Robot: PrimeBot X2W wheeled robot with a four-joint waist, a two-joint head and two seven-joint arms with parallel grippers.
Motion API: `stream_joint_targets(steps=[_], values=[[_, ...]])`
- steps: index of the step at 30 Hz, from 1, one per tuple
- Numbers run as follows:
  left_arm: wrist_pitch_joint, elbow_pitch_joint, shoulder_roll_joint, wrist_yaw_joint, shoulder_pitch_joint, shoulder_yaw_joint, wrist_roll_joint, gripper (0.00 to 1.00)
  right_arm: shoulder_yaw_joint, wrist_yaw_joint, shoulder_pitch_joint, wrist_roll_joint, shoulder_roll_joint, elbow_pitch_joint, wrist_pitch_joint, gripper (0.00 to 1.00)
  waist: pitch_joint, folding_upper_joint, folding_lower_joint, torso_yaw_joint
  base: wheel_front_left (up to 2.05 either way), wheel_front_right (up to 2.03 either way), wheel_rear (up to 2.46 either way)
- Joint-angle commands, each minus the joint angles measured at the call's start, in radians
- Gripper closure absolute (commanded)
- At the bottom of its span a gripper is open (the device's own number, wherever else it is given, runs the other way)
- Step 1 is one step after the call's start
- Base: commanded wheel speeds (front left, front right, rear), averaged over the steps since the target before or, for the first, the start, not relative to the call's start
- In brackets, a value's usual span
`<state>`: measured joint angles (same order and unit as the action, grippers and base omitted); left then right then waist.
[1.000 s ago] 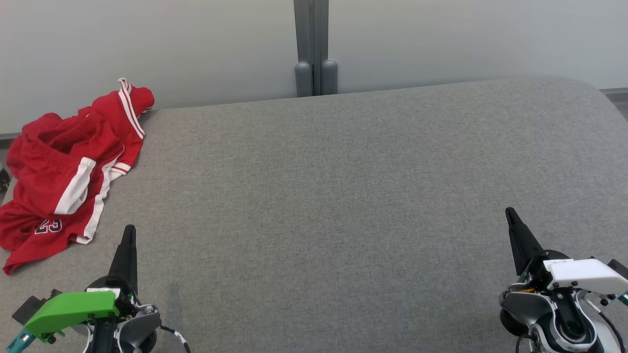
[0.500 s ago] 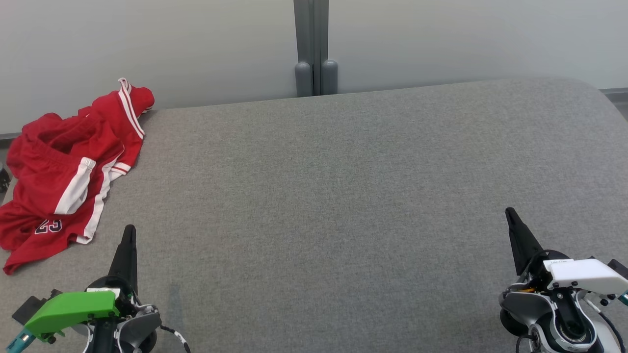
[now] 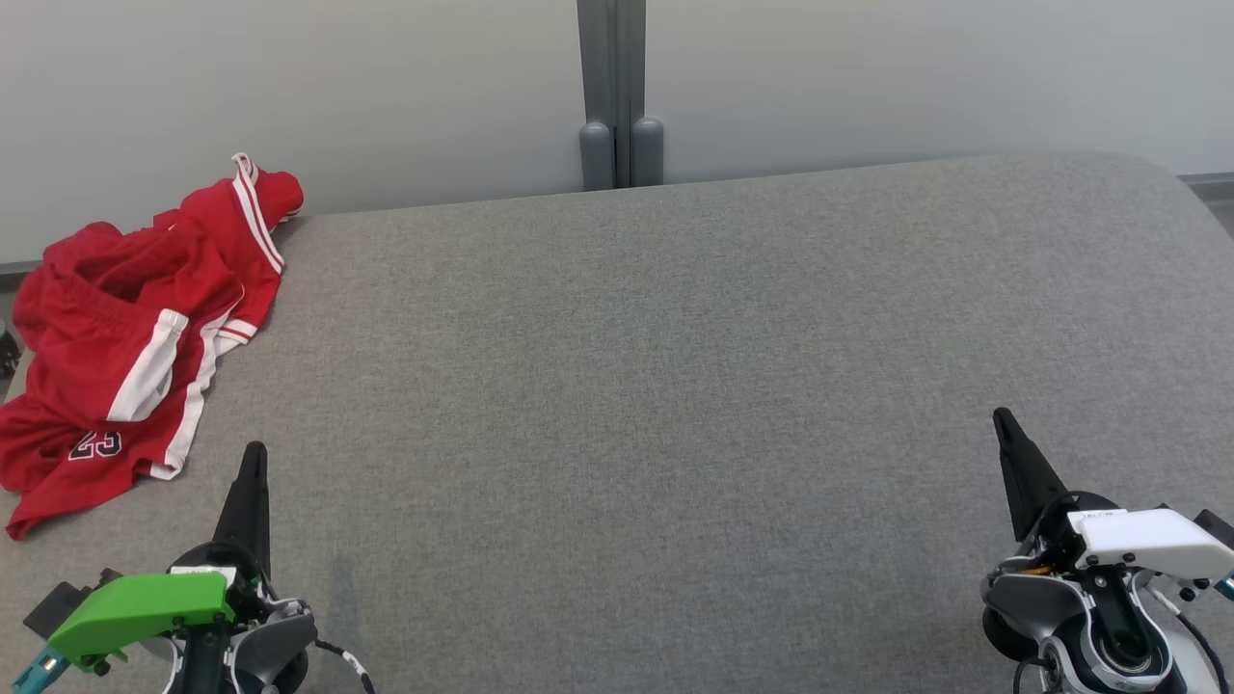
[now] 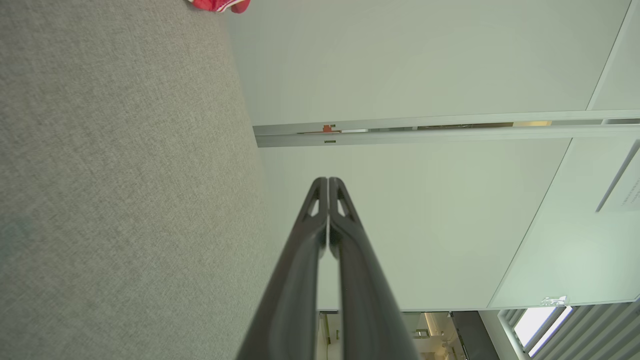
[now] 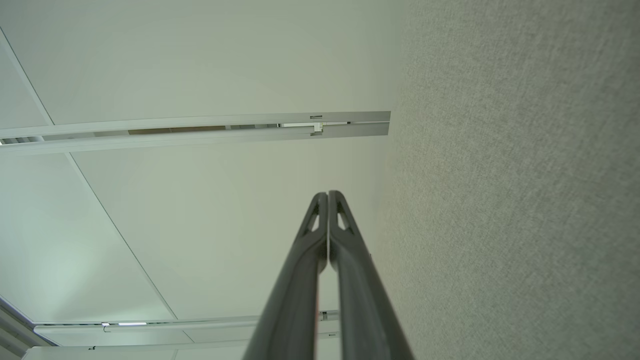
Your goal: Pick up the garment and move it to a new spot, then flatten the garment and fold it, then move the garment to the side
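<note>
The jaws of the left gripper [image 3: 254, 451] and the right gripper [image 3: 1001, 416] are pressed shut, with nothing held. One pair of red shorts [image 3: 92, 361], white-striped and marked "23", is crumpled at the far left edge of the grey tabletop [image 3: 627, 386].

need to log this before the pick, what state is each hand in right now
Left hand: closed, holding nothing, clear of the red garment.
Right hand: closed, holding nothing.
</note>
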<state>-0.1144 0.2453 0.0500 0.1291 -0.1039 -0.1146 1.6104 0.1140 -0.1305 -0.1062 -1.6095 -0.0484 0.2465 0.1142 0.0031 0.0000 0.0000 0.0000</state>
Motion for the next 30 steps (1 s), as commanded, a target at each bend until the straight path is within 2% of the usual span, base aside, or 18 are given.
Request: stream_joint_targets(steps=[1,30], values=[[-0.002,-0.001,0.001,0.005,-0.011,-0.001,0.005,1.00,0.001,0.000,-0.005,-0.007,-0.004,-0.005,0.002,1.00,0.000,0.0000,0.0000,0.000,0.00,0.00,0.00],[-0.002,-0.001,0.001,0.005,-0.011,-0.001,0.005,1.00,0.001,0.000,-0.005,-0.007,-0.004,-0.005,0.002,1.00,0.000,0.0000,0.0000,0.000,0.00,0.00,0.00]])
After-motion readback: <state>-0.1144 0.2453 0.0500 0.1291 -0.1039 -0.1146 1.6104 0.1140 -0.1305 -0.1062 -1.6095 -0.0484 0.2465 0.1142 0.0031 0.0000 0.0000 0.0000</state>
